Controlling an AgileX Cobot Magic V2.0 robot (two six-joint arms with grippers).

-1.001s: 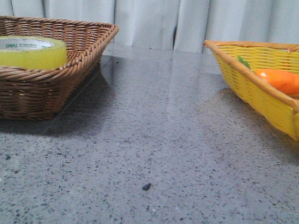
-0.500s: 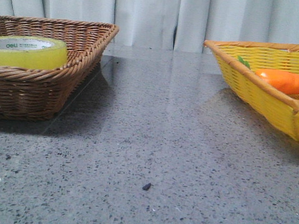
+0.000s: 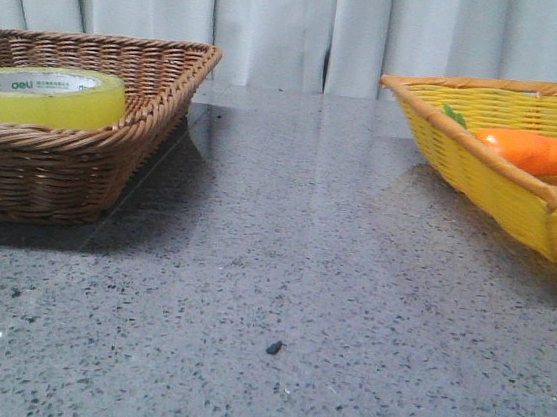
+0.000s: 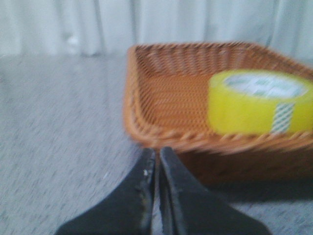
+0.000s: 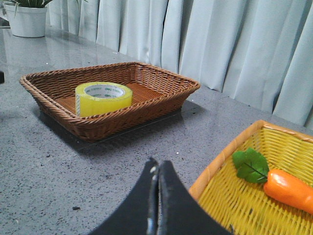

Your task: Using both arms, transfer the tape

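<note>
The yellow tape roll lies flat in the brown wicker basket at the left of the table. It also shows in the left wrist view and the right wrist view. My left gripper is shut and empty, just outside the near rim of the brown basket, apart from the tape. My right gripper is shut and empty over the bare table beside the yellow basket's rim. Neither gripper shows in the front view.
A yellow wicker basket stands at the right with an orange carrot toy in it; the toy and its green leaf show in the right wrist view. A small dark speck lies on the grey stone table. Curtains hang behind.
</note>
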